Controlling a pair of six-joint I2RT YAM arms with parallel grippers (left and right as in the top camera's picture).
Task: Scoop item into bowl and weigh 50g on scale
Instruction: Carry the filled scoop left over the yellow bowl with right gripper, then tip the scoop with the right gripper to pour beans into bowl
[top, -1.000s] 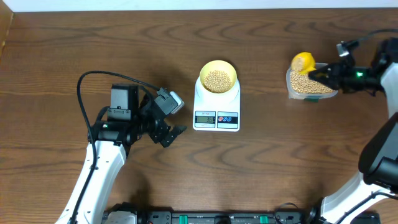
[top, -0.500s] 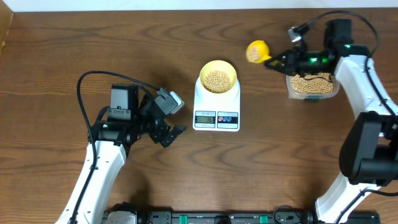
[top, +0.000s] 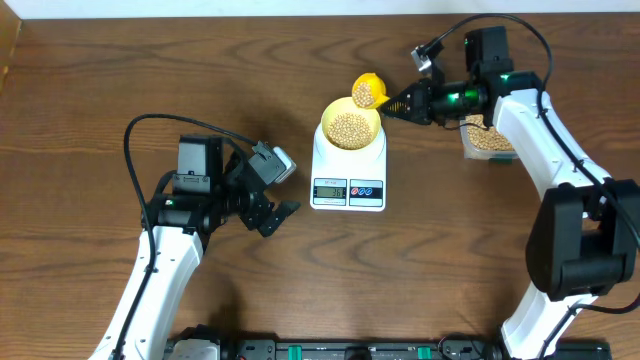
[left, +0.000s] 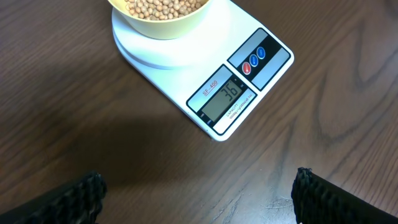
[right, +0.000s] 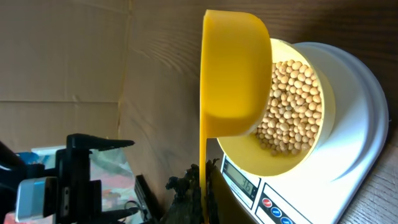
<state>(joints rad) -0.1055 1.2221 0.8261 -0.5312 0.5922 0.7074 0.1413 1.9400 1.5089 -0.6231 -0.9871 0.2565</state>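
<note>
The pale-yellow bowl (top: 349, 125) stands on the white scale (top: 348, 172), partly filled with beige beans (top: 349, 128). The scale's display reads 36 in the left wrist view (left: 230, 93). My right gripper (top: 405, 103) is shut on the handle of a yellow measuring spoon (top: 368, 90), which holds beans at the bowl's far right rim. In the right wrist view the spoon (right: 233, 74) hangs over the bowl (right: 273, 163) and its beans (right: 292, 106). My left gripper (top: 283, 200) is open and empty, left of the scale.
A clear plastic tub (top: 490, 140) of beans stands right of the scale, partly under my right arm. A black cable (top: 150, 125) loops behind my left arm. The table's far edge runs along the top.
My right gripper has carried the spoon of beans leftward from the tub to the bowl's rim. The left arm has not moved.
</note>
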